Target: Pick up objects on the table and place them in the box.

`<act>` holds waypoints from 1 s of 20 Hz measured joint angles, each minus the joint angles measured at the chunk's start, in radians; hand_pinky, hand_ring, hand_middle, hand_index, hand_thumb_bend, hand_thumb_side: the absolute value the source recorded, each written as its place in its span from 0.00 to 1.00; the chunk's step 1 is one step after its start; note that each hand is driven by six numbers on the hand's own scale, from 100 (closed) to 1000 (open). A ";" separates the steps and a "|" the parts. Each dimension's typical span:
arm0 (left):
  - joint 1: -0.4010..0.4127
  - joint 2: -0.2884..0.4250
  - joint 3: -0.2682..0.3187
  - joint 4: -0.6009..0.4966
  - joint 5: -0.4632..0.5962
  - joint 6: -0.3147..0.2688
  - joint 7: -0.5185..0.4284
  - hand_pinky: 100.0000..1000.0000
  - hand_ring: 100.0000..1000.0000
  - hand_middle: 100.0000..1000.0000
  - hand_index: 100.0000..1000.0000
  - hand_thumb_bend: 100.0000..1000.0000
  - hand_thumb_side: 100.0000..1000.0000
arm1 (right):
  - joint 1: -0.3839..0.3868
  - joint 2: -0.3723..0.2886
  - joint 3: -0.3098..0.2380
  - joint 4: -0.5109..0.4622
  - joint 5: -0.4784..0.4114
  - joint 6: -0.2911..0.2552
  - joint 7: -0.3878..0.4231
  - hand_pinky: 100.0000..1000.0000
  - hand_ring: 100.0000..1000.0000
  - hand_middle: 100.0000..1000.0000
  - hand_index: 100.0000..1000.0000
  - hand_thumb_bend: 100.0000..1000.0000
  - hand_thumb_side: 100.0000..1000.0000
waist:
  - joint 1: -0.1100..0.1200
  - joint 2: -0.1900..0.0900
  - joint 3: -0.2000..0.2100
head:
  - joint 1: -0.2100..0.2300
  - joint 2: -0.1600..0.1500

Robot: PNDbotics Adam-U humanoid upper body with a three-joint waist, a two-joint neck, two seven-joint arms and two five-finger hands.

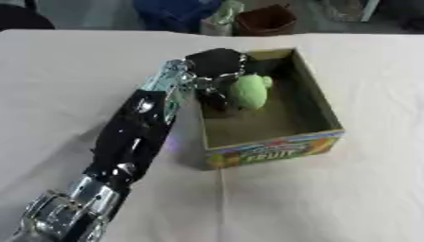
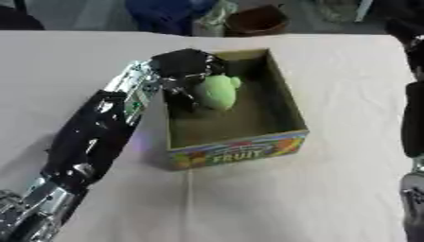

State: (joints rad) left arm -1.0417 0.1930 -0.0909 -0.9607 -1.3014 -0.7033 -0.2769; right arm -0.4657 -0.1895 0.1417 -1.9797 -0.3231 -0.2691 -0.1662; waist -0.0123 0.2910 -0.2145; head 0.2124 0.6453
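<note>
Inside the box's far-left corner, we saw our left hand (image 1: pixel 217 75) reaching over the side wall, its dark fingers curled round a green plush toy (image 1: pixel 249 91). The toy was rounded, pale green, with a small lobe at its upper right, and it sat within the box's opening, above the brown floor; we could not tell whether it touched the floor or hung just clear of it. Our left arm (image 1: pixel 132 137), black with silver joints, ran from the lower left corner of the view up along the box's left wall.

The cardboard box (image 1: pixel 319 101) was open at the top, with plain brown inner walls. Its near outer face carried a colourful printed band with the word FRUIT (image 1: pixel 278 152) among pictures of fruit. It stood on a table covered by a pale cloth (image 1: pixel 331 198), which showed a few soft creases.

At the right edge of the right eye view, we made out our right arm (image 2: pixel 411 123) as a dark upright shape; its hand lay partly outside that view.

Beyond the table's far edge stood a brown bin (image 1: pixel 265 21) and something blue (image 1: pixel 174 13).
</note>
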 measured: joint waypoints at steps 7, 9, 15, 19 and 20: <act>-0.002 0.000 0.003 0.000 -0.100 -0.074 -0.003 0.67 0.77 0.79 1.00 0.71 0.72 | 0.005 0.009 0.000 0.000 0.000 0.007 0.007 0.74 0.81 0.54 0.89 0.00 0.97 | -0.002 0.000 -0.006 | 0.000 0.000; -0.002 0.000 0.009 0.000 -0.122 -0.074 0.004 0.68 0.78 0.81 1.00 0.74 0.74 | 0.009 0.009 0.000 0.000 0.000 0.009 0.008 0.74 0.81 0.54 0.89 0.00 0.97 | -0.002 0.000 -0.007 | 0.000 0.000; -0.002 0.001 0.027 -0.006 -0.145 -0.041 0.066 0.69 0.78 0.81 1.00 0.75 0.77 | 0.009 0.010 0.000 0.000 0.000 0.014 0.007 0.74 0.81 0.54 0.89 0.00 0.97 | -0.001 0.000 -0.011 | 0.001 0.000; -0.004 0.001 0.028 -0.007 -0.143 -0.029 0.092 0.68 0.78 0.79 1.00 0.63 0.81 | 0.009 0.010 0.000 0.000 0.000 0.014 0.007 0.74 0.81 0.54 0.89 0.00 0.97 | 0.000 0.000 -0.011 | 0.001 0.000; -0.004 0.001 0.034 -0.011 -0.140 -0.024 0.098 0.68 0.78 0.79 1.00 0.63 0.81 | 0.009 0.010 0.000 0.000 0.000 0.014 0.007 0.74 0.81 0.54 0.89 0.00 0.97 | 0.000 0.000 -0.009 | 0.001 0.000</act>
State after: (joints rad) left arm -1.0458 0.1938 -0.0571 -0.9715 -1.4416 -0.7274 -0.1785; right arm -0.4565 -0.1799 0.1421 -1.9797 -0.3231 -0.2549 -0.1593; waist -0.0120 0.2910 -0.2237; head 0.2137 0.6455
